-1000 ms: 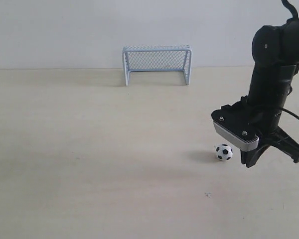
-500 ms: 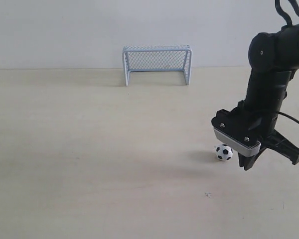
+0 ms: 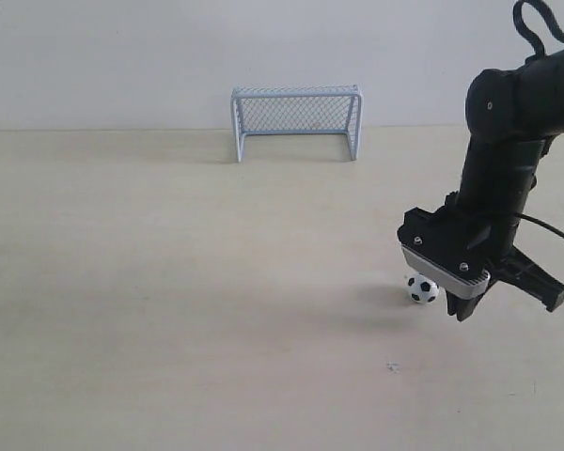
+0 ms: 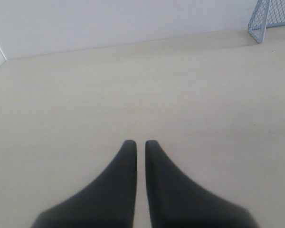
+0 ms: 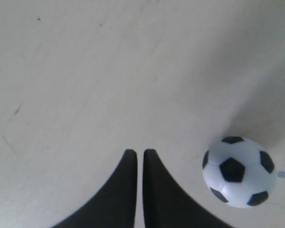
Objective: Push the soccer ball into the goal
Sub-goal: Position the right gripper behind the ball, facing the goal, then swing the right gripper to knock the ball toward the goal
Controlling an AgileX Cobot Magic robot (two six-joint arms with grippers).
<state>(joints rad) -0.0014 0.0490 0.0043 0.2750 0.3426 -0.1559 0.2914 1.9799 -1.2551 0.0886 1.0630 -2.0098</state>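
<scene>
The soccer ball (image 3: 420, 288) is small, white with black patches, and rests on the pale table at the right front. The goal (image 3: 296, 122), a pale blue frame with mesh, stands far back against the wall, left of the ball's line. My right gripper (image 3: 462, 313) hangs just right of the ball, tips low near the table. In the right wrist view its fingers (image 5: 137, 153) are shut and empty, with the ball (image 5: 237, 172) close beside them but apart. My left gripper (image 4: 137, 142) is shut and empty over bare table, with one goal (image 4: 270, 18) corner in view.
A white wall runs behind the goal. There is a small dark speck (image 3: 392, 367) on the table in front of the ball. Open table surface lies between the ball and the goal. The left arm does not appear in the exterior view.
The right arm has come slightly left and lower, so its wrist now overlaps the ball's right edge in the exterior view. The ball and goal have stayed put.
</scene>
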